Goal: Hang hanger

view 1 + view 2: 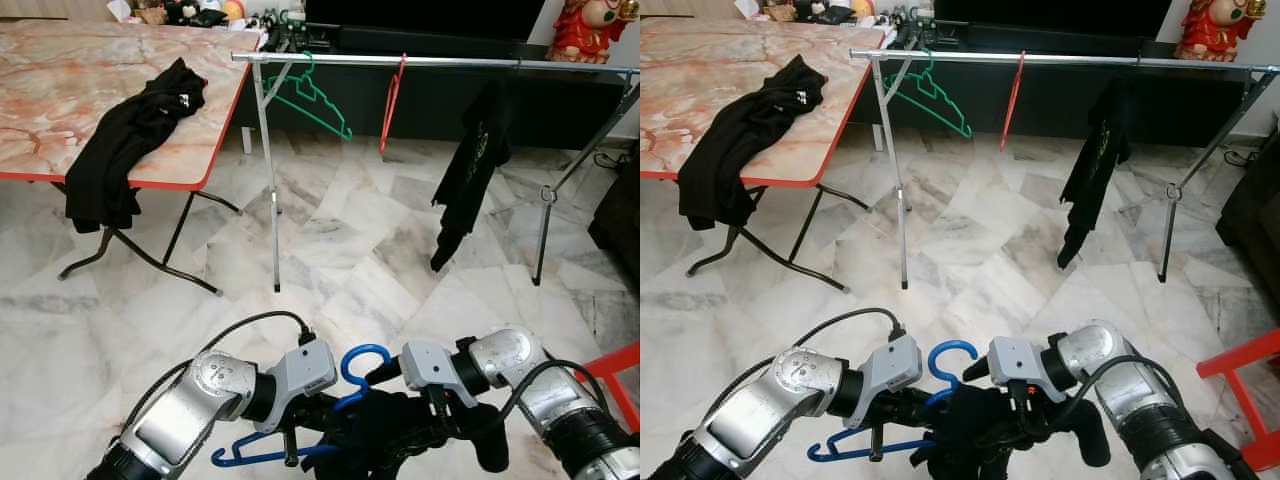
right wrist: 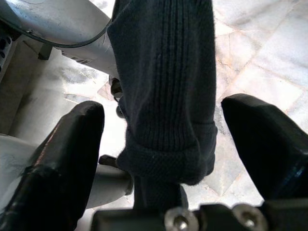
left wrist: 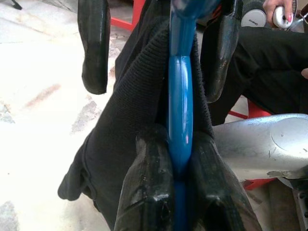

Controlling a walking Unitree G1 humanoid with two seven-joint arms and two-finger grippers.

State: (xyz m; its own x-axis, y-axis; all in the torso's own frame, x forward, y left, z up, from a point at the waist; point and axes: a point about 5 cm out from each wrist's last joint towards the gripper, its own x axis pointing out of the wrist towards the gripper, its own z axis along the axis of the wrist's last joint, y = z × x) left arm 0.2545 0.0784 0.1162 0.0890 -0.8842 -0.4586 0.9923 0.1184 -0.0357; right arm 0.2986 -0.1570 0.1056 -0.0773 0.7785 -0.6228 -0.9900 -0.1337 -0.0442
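Left pincer (image 3: 180, 159) is clamped on the blue hanger (image 1: 362, 362); right pincer (image 2: 163, 144) sits open around the black knit (image 2: 163, 72). I'd keep the hook upright approaching the rail (image 1: 430, 62).

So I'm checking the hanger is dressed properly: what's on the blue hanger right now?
A black knitted garment is draped over the blue hanger, which the left tool pinches. The hook stays bare. The garment covers only the hanger's right shoulder.
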